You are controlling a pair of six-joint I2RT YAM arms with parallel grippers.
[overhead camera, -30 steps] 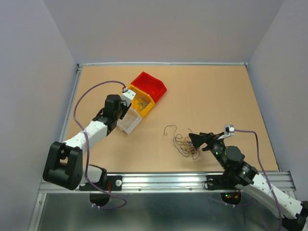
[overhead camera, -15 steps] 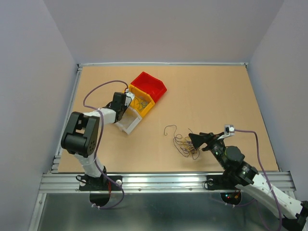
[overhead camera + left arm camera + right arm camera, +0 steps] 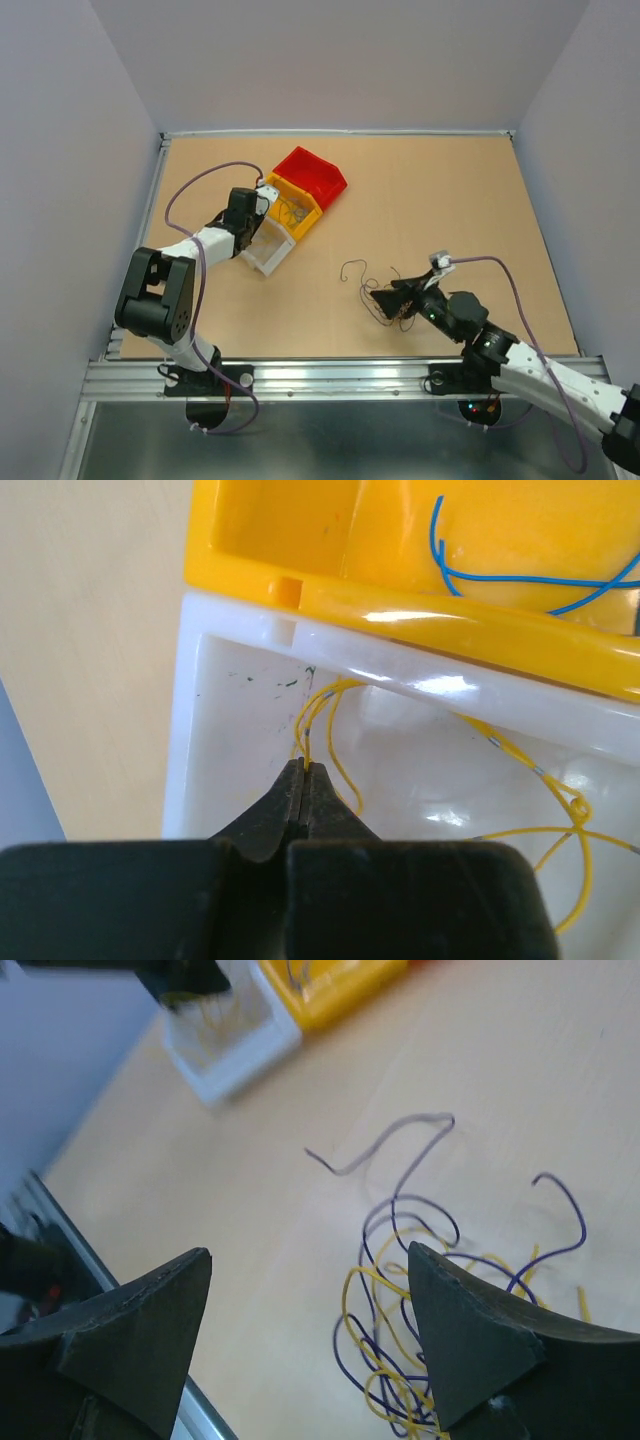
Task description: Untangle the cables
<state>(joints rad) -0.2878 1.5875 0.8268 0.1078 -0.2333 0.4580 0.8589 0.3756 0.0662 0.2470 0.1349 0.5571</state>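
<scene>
We see a yellow wire (image 3: 345,770) in the white bin (image 3: 185,680), the left gripper (image 3: 303,780) clenched shut at its loop, and a blue wire (image 3: 520,578) in the yellow bin (image 3: 300,520). The cables (image 3: 372,1272) lie clumped on the table (image 3: 450,200) — well away from its edges — under the right gripper (image 3: 310,1260), fingers spread.

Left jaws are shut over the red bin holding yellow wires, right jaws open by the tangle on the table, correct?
No. The left wrist view shows the left jaws shut over the white bin with yellow wires in it, not the red bin. The rest holds.
</scene>
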